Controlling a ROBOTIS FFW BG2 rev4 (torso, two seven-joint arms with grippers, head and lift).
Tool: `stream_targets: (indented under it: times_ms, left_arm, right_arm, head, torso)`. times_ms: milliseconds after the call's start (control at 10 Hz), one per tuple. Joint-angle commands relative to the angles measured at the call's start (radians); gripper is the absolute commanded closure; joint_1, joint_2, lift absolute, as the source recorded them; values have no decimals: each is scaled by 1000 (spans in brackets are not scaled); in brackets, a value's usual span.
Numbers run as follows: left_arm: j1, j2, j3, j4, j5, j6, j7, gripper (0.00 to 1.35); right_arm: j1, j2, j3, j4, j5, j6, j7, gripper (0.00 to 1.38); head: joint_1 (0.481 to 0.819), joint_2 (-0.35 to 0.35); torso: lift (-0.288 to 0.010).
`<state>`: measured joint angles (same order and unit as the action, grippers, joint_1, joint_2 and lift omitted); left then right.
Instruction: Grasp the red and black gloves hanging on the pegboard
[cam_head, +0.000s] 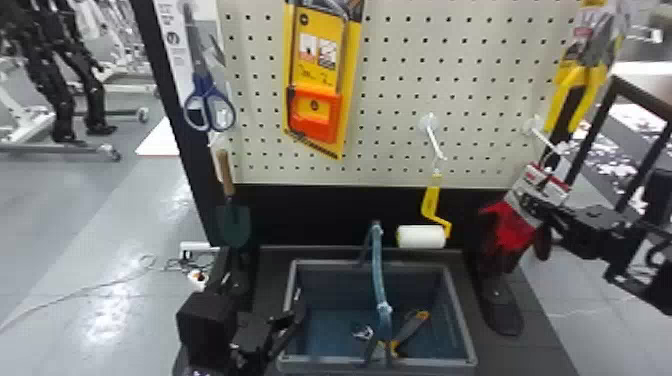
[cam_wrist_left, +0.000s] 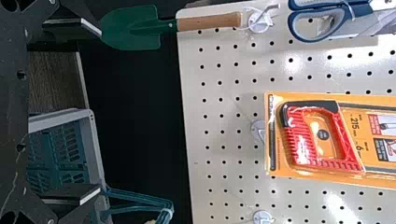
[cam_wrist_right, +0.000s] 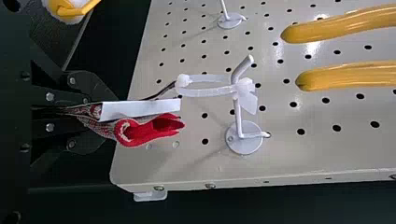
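My right gripper (cam_head: 534, 207) is clamped tight on the cuff of the red and black gloves (cam_head: 505, 232). They hang by a white tie loop (cam_wrist_right: 205, 84) from a hook (cam_wrist_right: 240, 102) at the lower right corner of the pegboard (cam_head: 475, 75). My left gripper (cam_head: 282, 327) (fingers spread apart, holding nothing) sits low beside the grey bin (cam_head: 457, 310) under the board. The bin's blue-green handles stand upright over it, and inside there's a black-and-orange tool (cam_head: 410, 325).
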<state>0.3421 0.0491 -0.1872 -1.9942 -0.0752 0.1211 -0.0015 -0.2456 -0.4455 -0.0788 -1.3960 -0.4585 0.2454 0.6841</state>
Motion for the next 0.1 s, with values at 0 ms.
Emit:
stream_targets:
  times_ms: [0]
  left_arm:
    - [0, 0, 0, 0, 0, 0, 0, 139]
  right_arm:
    - [0, 1, 1, 0, -2, 0, 0, 1289]
  head:
    - [549, 0]
  torso:
    - [-100]
